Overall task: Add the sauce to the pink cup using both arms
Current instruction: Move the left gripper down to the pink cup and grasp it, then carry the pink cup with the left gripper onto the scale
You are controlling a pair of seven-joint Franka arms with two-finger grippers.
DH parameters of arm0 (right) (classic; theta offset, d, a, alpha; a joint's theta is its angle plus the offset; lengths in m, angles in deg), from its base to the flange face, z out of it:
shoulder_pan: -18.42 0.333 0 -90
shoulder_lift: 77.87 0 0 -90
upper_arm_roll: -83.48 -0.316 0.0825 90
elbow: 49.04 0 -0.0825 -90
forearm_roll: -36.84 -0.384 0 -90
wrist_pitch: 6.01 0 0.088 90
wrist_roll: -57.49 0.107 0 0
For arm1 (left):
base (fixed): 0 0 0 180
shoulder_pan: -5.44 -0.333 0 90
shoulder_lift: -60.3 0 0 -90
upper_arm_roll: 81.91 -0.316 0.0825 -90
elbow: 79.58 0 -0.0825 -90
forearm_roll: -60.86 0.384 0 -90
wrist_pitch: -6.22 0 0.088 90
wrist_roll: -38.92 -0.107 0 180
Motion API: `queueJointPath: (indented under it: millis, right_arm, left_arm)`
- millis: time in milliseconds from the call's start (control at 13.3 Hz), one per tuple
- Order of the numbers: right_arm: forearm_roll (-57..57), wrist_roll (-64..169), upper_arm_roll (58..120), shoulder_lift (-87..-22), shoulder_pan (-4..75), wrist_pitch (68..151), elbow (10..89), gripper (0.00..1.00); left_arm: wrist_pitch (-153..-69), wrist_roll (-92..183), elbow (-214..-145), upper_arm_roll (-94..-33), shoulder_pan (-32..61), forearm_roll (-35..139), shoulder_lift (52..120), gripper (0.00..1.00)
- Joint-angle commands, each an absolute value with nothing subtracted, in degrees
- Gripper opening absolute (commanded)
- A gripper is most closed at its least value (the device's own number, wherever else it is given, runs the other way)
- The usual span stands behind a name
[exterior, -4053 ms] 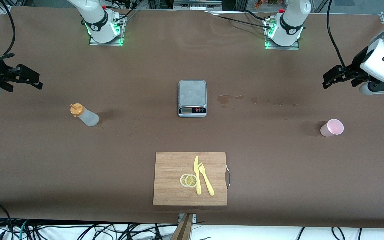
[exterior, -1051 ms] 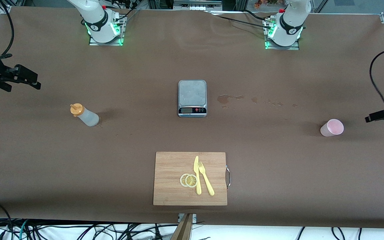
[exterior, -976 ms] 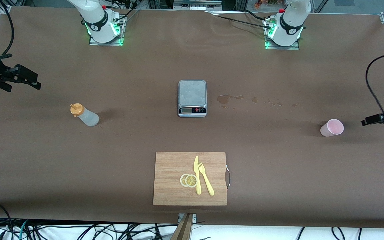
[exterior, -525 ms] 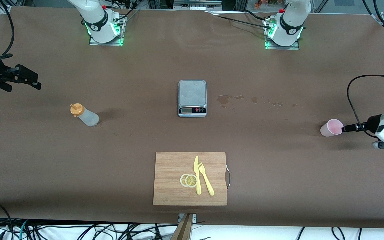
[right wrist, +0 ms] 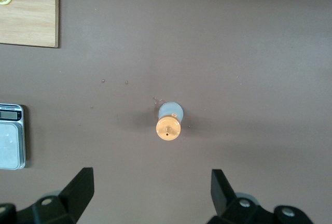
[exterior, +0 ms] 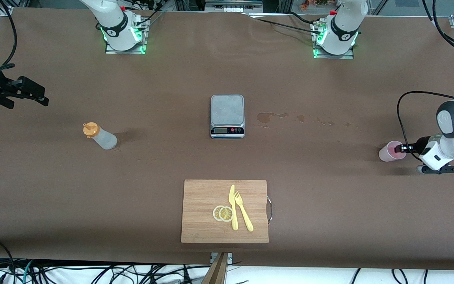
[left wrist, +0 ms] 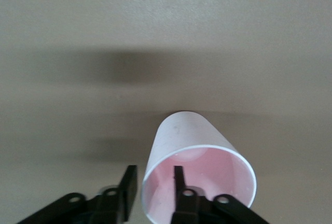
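Front view, near to far. Nearest the camera: cutting board w/ lemon slices, knife and fork on it; not part of this job.

Next up, the pink cup, upright on the table toward the left arm's end. Left gripper is down at its rim. Left wrist view shows how: one finger inside the cup, the other just outside, so the jaws straddle the wall. A sliver of gap shows on each side, so narrowed but not pinching, no grip made.

A bit farther from the camera, toward the right arm's end: the sauce, upright, orange cap on, untouched. Mid-table, the scale, nothing on it, w/ dried spill marks beside it.

Right gripper hangs up over the table's edge at the right arm's end, jaws spread wide, holding nothing; its wrist view looks down on the bottle. That arm waits.

Step in hand, as I judge it: securing the cup, the task's first step. No sauce in it.

Next move calls for:
- left jaws to press onto the cup wall. It's thin and probably light, so gentle force, else it buckles or tips.
- right arm to drop onto the bottle body, below the cap.
- then bring nozzle over cup mouth, prob. near the scale.
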State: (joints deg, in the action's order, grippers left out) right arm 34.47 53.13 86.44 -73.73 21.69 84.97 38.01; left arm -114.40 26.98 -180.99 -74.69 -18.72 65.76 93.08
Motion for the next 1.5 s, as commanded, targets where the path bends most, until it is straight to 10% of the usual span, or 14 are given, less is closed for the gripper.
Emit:
queueJointPath:
  millis: [0, 676, 1426]
  right_arm:
    - [34.38, 53.27, 86.56, -73.74, 21.76, 84.78, 37.18, 1.0]
    - [34.55, 53.71, 86.2, -73.74, 21.94, 84.69, 37.18, 1.0]
    - [34.11, 53.36, 86.47, -73.74, 21.76, 85.3, 37.18, 1.0]
  left_arm:
    - [-114.72, 26.88, -181.1, -74.79, -17.42, 67.36, 92.74, 0.0]
    - [-98.66, 37.66, -176.18, -72.08, -7.58, 66.58, 83.96, 0.0]
    - [-92.92, 73.52, -176.7, -45.01, -6.35, 64.2, 82.45, 0.0]
